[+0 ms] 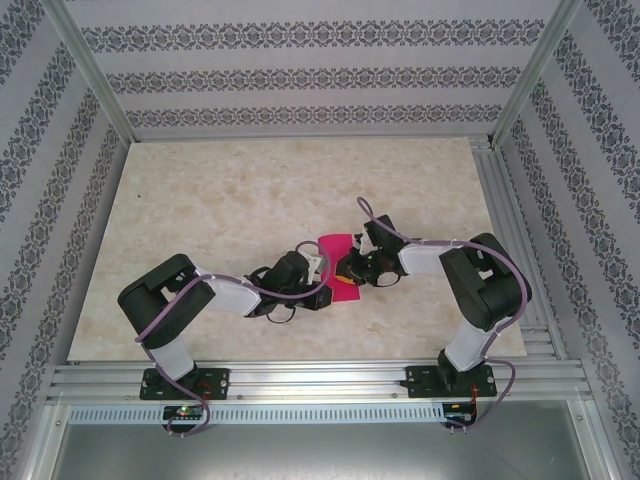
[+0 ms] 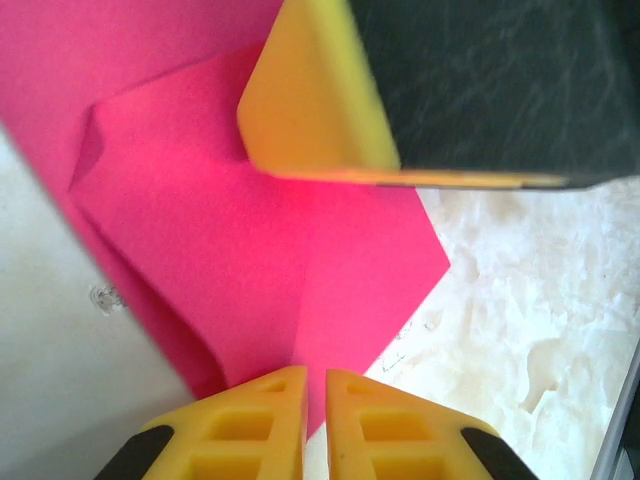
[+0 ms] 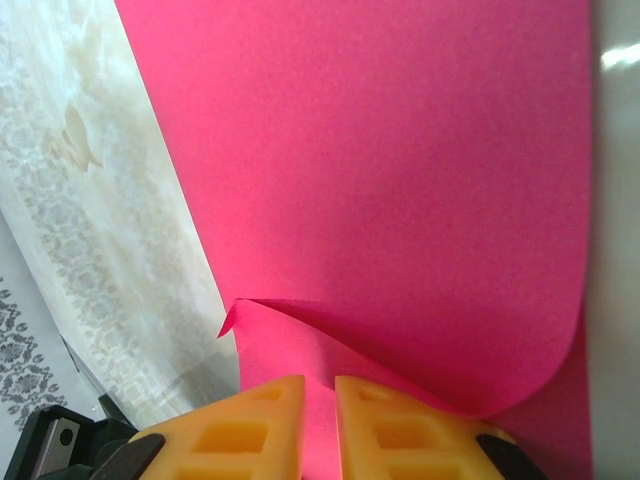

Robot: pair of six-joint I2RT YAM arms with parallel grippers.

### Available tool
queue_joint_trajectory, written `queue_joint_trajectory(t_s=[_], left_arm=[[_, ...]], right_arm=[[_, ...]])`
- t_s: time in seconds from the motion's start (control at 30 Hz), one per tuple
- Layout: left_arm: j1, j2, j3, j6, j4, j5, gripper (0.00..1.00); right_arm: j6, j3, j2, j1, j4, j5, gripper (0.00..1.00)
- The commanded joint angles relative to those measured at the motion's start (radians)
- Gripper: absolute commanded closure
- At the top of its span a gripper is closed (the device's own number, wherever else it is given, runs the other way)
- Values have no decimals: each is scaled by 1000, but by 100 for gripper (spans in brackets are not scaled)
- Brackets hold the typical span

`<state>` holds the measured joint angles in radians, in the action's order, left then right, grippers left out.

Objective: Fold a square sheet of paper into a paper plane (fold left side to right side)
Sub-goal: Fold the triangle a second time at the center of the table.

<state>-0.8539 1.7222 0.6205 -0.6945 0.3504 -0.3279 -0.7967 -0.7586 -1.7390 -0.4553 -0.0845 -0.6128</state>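
Note:
The sheet of paper (image 1: 336, 247) is bright magenta-pink and sits near the middle of the table, between my two grippers. My left gripper (image 1: 322, 268) reaches it from the left. In the left wrist view its yellow fingertips (image 2: 315, 372) are slightly open at the paper's (image 2: 250, 230) near corner, where a crease runs into the narrow gap. A folded layer overlaps there, and my right gripper's yellow finger (image 2: 310, 100) presses on the sheet from above. My right gripper (image 1: 348, 270) comes from the right. Its jaws (image 3: 319, 380) are slightly open around a lower layer while an upper layer (image 3: 400, 180) curls over.
The marble-patterned table (image 1: 250, 190) spreads out around the paper. Aluminium rails (image 1: 320, 380) run along its near edge, and another rail (image 1: 505, 230) runs down its right side. Patterned walls (image 1: 300, 80) enclose the back and both sides.

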Motion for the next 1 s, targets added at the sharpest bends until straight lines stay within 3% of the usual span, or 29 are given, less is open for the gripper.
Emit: queue_joint_trajectory(t_s=[0.0, 0.27, 0.6, 0.97], left_arm=[[-23, 10, -50, -33, -94, -25, 85], [-24, 1, -52, -38, -86, -29, 85], [53, -224, -9, -8, -182, -36, 85], [38, -17, 131, -32, -56, -163, 84]], right_arm=[[72, -38, -23, 41, -41, 47, 83], [115, -96, -49, 63, -79, 13, 83], [28, -4, -23, 10, -10, 16, 83], [24, -14, -16, 7, -30, 28, 83]])
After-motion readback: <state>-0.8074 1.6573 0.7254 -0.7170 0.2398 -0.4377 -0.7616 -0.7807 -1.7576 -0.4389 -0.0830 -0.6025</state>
